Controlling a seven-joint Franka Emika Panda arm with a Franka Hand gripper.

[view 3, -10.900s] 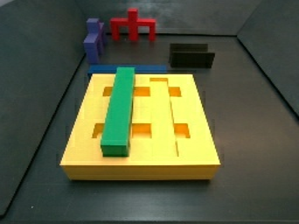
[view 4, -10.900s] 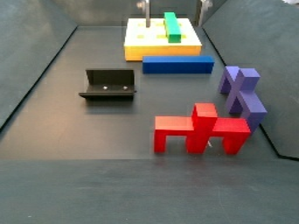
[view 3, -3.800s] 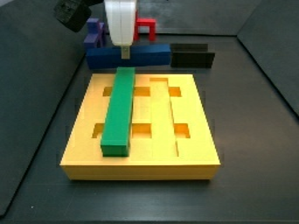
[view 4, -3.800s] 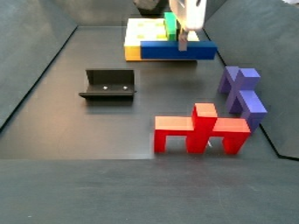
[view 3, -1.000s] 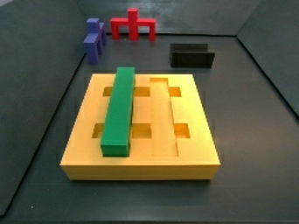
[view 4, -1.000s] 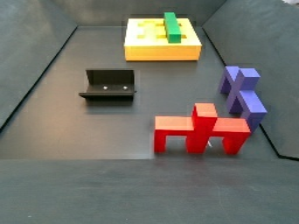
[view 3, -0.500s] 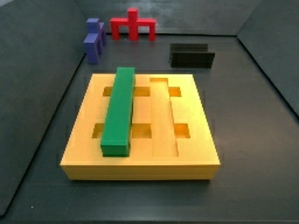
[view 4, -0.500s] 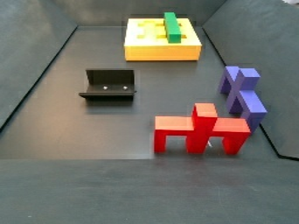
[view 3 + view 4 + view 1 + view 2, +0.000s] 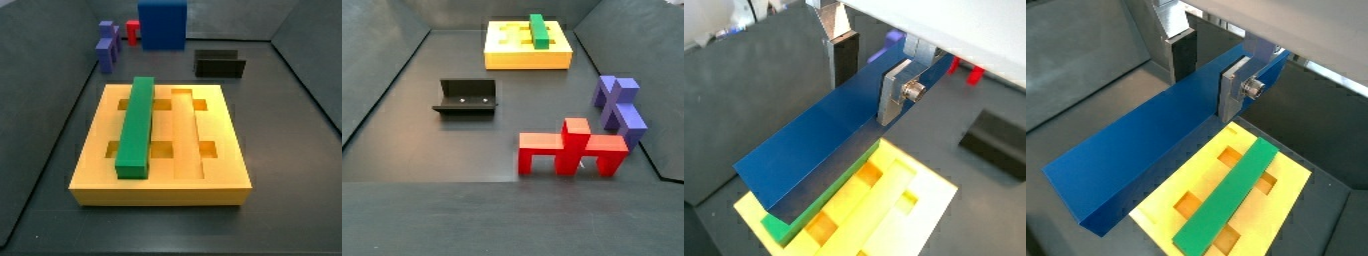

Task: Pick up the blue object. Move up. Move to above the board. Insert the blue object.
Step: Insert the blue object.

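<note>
The gripper (image 9: 869,68) holds the blue object (image 9: 824,125) up in the air above the board (image 9: 1287,205).

In both wrist views the two silver fingers (image 9: 1235,86) squeeze the long blue bar near its middle. A green bar (image 9: 1227,195) lies in the yellow board below.

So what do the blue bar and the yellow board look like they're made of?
Likely plastic, both. The blue object, clamped in the gripper above the board, has flat, matte, uniformly colored faces with crisp edges. The board looks equally solid and matte; painted wood can't be excluded.
</note>
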